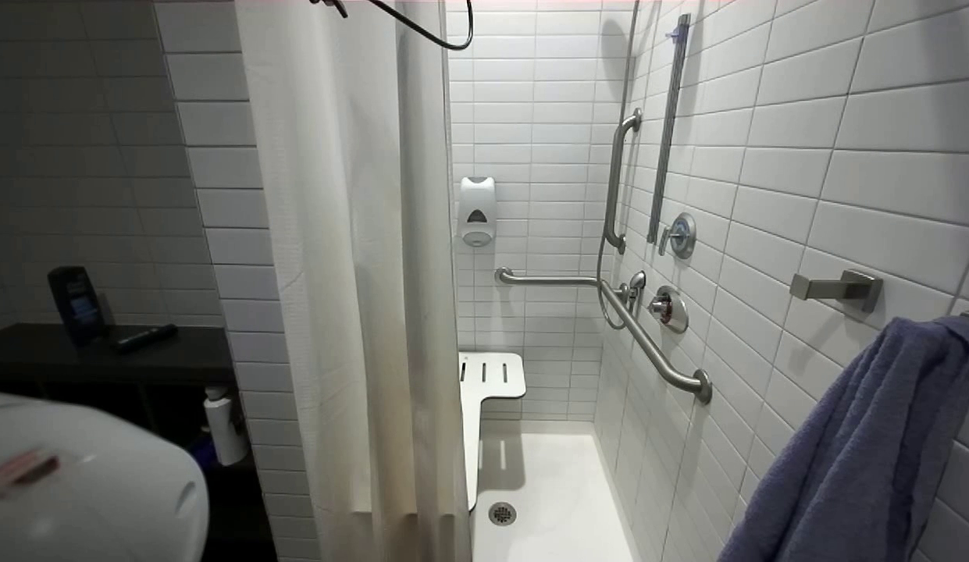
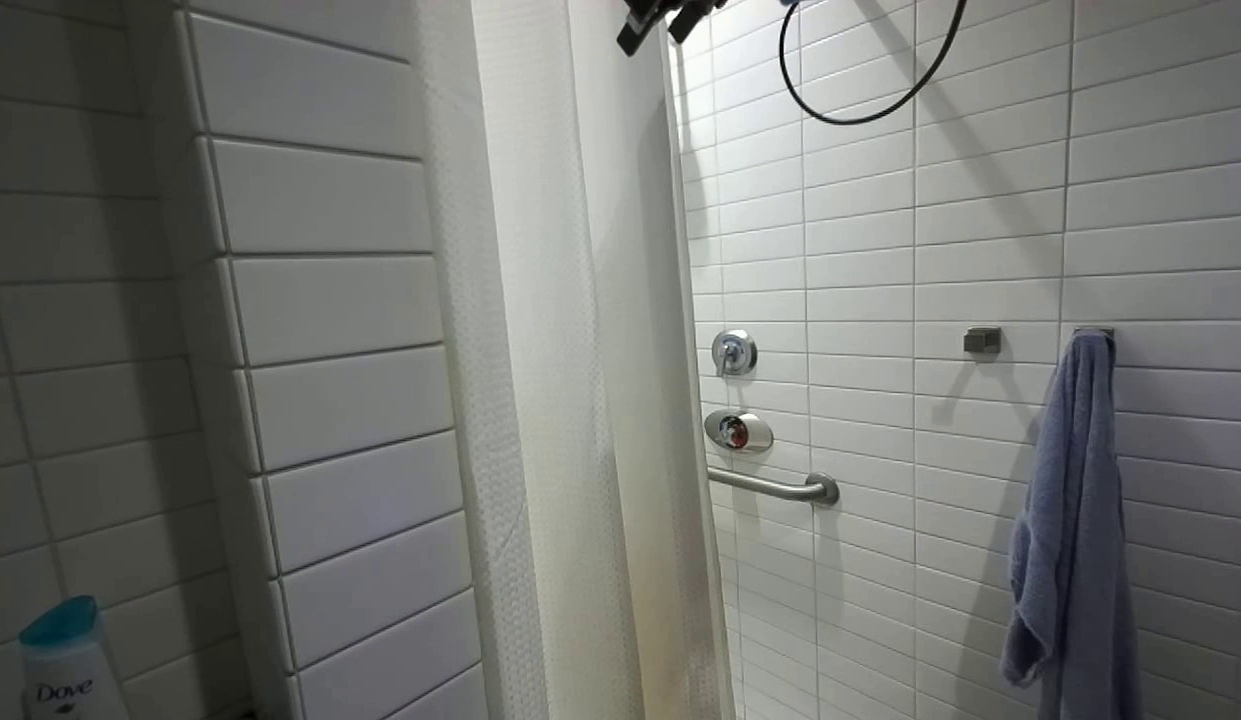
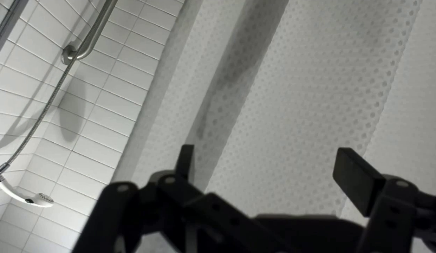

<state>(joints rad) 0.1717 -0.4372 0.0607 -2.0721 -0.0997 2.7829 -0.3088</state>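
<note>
The gripper (image 3: 268, 161) faces the shower curtain (image 3: 309, 105), jaws wide apart, gripping nothing. In an exterior view, open room separates the curtain's inner edge from the hanging towel (image 1: 851, 445).

The tool (image 2: 655, 40) hovers near the curtain (image 2: 580, 350); a towel (image 2: 1070, 520) hangs from a hook (image 2: 1096, 331).

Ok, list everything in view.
Pleated fabric curtain: 1, white, centre
Draped cloth towel: 1, lavender, wall
Metal grab bars: 2, silver, walls
Round metal valves: 2, silver, wall
Slotted seat: 1, white, beyond curtain
Rounded dispenser: 1, white, back wall
Curved showerhead: 1, white, on hose
Round drain: 1, grey, floor
Flat shelf: 1, black, left
Boxy bottle: 1, black, shelf
Plastic bottles: 2, white, left
Looped cable: 1, black, overhead
Open gripper: 1, black, facing curtain
</note>
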